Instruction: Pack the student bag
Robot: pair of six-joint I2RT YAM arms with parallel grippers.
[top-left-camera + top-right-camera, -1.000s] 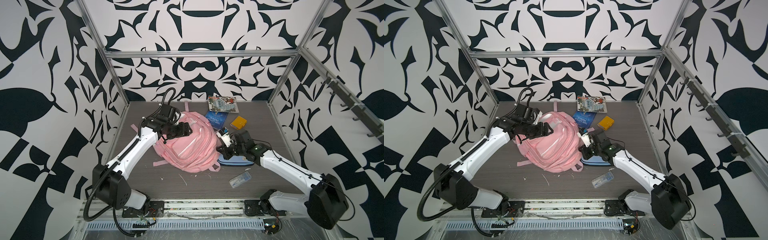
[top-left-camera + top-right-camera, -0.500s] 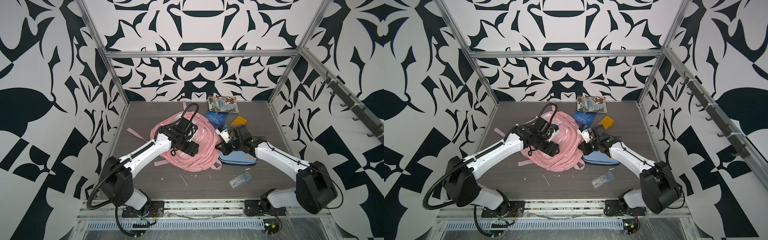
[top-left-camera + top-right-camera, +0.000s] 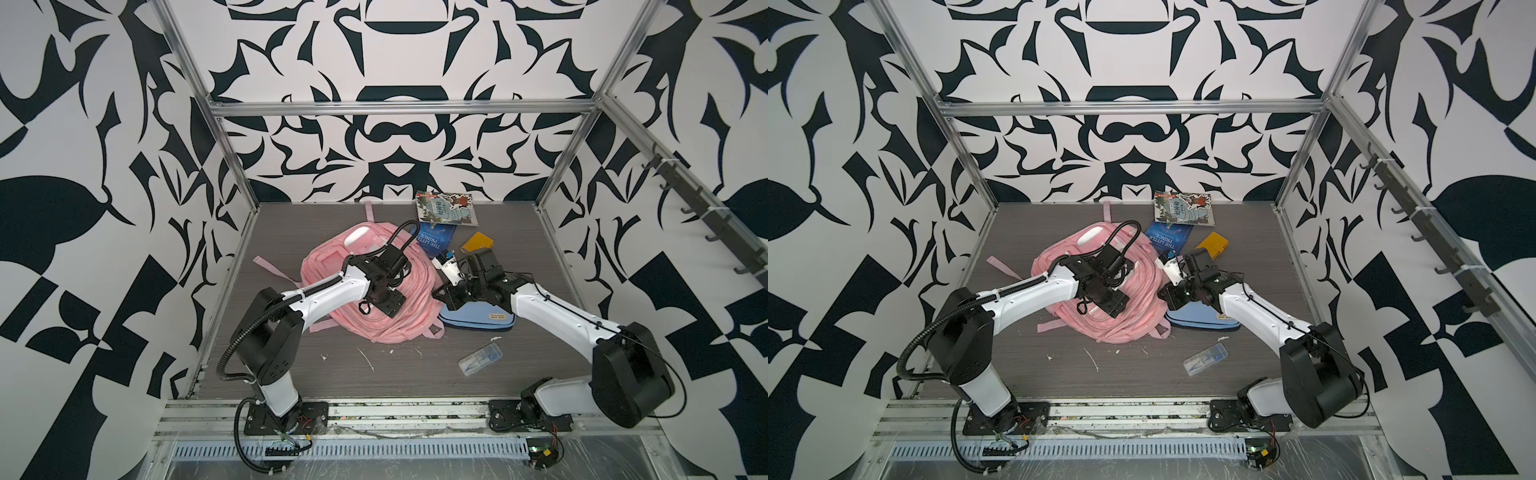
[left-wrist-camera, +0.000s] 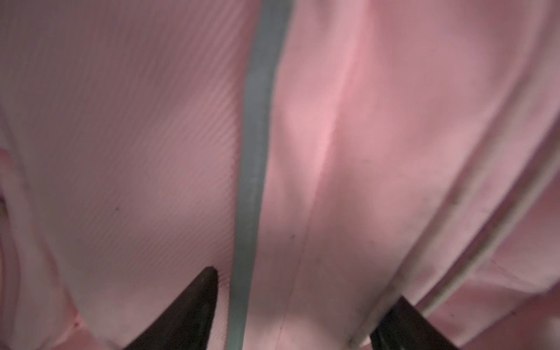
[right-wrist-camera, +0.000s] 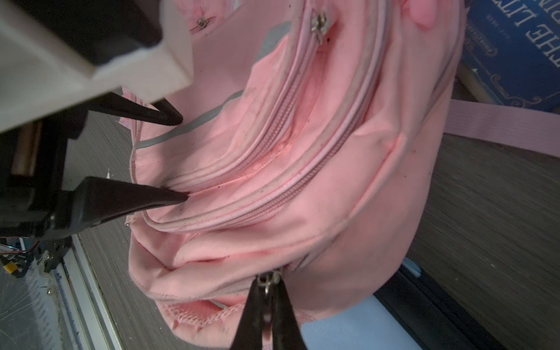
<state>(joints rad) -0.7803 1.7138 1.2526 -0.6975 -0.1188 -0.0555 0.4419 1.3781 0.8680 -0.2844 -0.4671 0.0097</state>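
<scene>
Fabric is pretty much all the left wrist cam gets: pink cloth with a grey strip (image 4: 251, 151) running between the tips of the left claw (image 4: 303, 285). That claw is spread open, both tips down on the student bag (image 3: 415, 311), with nothing actually pinched between them. The bag's lying around the middle of the dark table (image 3: 291, 374), a bit left of centre in both top views. The right claw (image 5: 269, 281) sits at the bag's right edge, squeezed fully shut on a little metal zip pull (image 5: 268, 277). Just beside that edge there's a light-blue pencil case (image 3: 478, 322) under the right arm, a blue book (image 3: 434, 243) further back, and a clear plastic box (image 3: 481, 359) nearer the front.
</scene>
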